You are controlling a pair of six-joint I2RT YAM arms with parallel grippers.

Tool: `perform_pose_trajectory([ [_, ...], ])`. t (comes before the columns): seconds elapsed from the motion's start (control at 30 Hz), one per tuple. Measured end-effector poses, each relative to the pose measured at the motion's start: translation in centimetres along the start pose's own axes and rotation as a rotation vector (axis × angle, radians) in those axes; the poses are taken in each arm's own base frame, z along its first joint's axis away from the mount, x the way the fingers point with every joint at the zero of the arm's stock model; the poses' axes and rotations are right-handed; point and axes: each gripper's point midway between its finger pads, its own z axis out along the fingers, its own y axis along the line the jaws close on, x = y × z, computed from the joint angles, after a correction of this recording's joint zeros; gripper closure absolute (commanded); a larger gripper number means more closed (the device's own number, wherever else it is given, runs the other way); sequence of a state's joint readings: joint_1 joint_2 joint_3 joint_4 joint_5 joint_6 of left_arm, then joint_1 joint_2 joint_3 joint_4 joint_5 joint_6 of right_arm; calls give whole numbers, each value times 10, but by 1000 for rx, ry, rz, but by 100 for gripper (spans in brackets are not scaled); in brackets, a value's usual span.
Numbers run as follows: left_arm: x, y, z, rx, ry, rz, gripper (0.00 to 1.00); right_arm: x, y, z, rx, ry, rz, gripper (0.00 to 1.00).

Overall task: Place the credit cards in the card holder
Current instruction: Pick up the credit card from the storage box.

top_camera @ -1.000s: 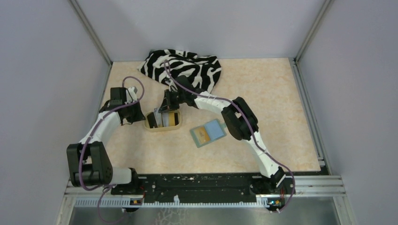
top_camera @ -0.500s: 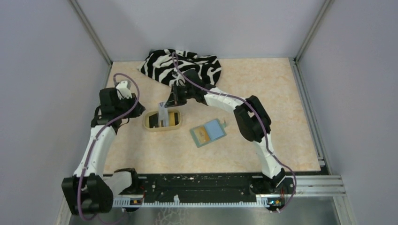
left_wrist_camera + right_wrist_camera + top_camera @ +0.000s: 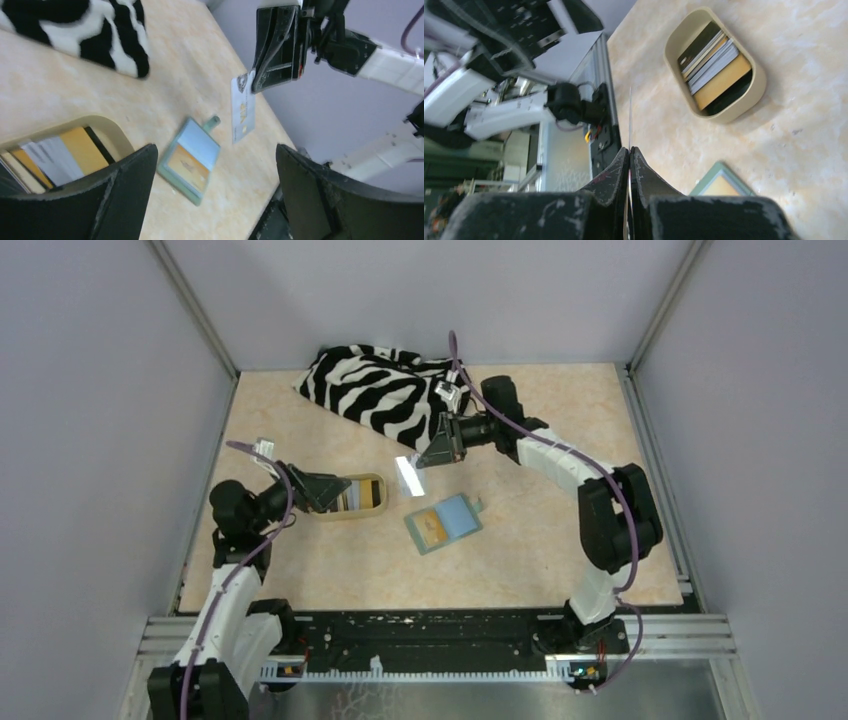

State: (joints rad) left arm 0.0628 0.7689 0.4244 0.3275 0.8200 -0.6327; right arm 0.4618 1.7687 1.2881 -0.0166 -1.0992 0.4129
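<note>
One holder [image 3: 460,516], one dish [image 3: 378,502], one zebra cloth [image 3: 385,390]. Cards: one held card [image 3: 407,473], one gold in the holder [image 3: 432,529], at least four in the dish [image 3: 712,60]; the exact stack count is unclear.

left arm [image 3: 225,585] forward, left fingers [image 3: 120,195] spread wide | right arm [image 3: 555,455] raised — right fingers [image 3: 596,200] pinching whitish card [image 3: 243,107]

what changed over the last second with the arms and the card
The right arm's jaws, shut on a whitish card, lifted it out of the tan dish and swung it right; it now hangs in the air near the card holder. The left arm rose, its open jaws facing the dish from the left. Dish, card holder and zebra cloth stayed put.
</note>
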Motion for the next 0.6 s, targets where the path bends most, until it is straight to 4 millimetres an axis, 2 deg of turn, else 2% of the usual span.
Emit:
perform_pose_trajectory([
  [0.13,41,-14,-5,145,21,-145,8,25,21,-22,-86,62,-60,100],
  [0.2,56,-33,-8,222,34,-145,7,39,32,-29,-128,85,-101,100],
  [0.27,67,-61,-13,322,26,-95,7,53,42,-36,-165,92,-138,100],
  [0.37,76,-93,-20,441,-3,-27,9,69,56,-43,-224,97,-180,100],
  [0.47,83,-108,-19,490,-11,-4,17,73,62,-46,-263,95,-214,100],
  [0.6,103,-112,-4,489,56,-10,25,77,64,-46,-296,96,-224,100],
])
